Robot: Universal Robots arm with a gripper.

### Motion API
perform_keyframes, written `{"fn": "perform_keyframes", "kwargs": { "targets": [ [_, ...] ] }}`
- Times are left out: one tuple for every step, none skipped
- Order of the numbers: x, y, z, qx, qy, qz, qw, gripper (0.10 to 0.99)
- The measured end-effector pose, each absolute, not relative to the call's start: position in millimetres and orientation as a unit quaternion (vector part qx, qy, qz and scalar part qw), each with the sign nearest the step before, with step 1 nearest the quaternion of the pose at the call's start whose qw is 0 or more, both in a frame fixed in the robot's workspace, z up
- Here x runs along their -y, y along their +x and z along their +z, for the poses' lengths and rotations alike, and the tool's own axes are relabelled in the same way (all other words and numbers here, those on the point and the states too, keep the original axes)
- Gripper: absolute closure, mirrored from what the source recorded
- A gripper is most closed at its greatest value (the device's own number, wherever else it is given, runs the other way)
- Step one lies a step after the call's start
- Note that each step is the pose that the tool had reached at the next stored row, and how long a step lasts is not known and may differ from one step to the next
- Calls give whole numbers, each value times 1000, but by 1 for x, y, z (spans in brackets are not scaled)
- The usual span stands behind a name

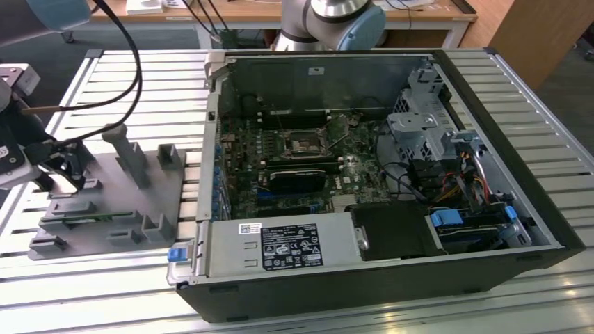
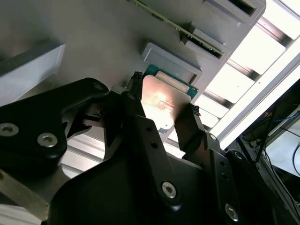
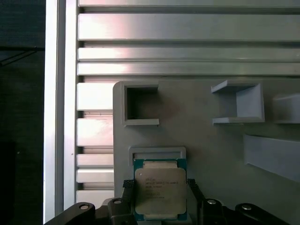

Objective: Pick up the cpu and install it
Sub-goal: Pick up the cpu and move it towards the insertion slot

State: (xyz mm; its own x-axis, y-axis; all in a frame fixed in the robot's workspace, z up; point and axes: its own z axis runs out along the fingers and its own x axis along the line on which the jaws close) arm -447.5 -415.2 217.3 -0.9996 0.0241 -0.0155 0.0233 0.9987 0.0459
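- Exterior view: the end effector (image 1: 72, 170) hangs low over a grey fixture plate (image 1: 104, 182) at the exterior view's left of the slatted bench (image 1: 524, 90). An open computer case (image 1: 371, 296) lies beside the plate, its motherboard socket (image 1: 304, 142) bare.
- Second wrist view: the end effector (image 2: 163, 98) is clenched on the cpu (image 2: 165, 104), with one black finger (image 2: 135, 91) against each of two opposite edges. The silver top faces up. A green memory stick (image 2: 187, 30) stands in holders nearby.
- First wrist view: the cpu (image 3: 159, 190) is held above its shallow nest on the plate (image 3: 211, 145), between the end effector's (image 3: 159, 187) fingers (image 3: 127, 186).
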Motion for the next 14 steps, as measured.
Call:
{"fn": "perform_keyframes", "kwargs": {
  "targets": [
    [415,-447,218,-1000,12,23,8,561],
    [415,-448,219,-1000,12,23,8,561],
    [415,-448,219,-1000,12,23,8,561],
    [415,-447,220,-1000,12,23,8,561],
    [415,-448,221,-1000,12,23,8,561],
    [415,-447,222,-1000,12,23,8,561],
    [415,-447,223,-1000,12,23,8,561],
    [415,-448,223,-1000,12,23,8,561],
    [415,-447,224,-1000,12,23,8,561],
    [415,-447,224,-1000,12,23,8,561],
    [415,-447,225,-1000,12,23,8,561],
    [415,-448,226,-1000,12,23,8,561],
    [415,-448,226,-1000,12,23,8,561],
    [415,-448,227,-1000,12,23,8,561]
  ]
}}
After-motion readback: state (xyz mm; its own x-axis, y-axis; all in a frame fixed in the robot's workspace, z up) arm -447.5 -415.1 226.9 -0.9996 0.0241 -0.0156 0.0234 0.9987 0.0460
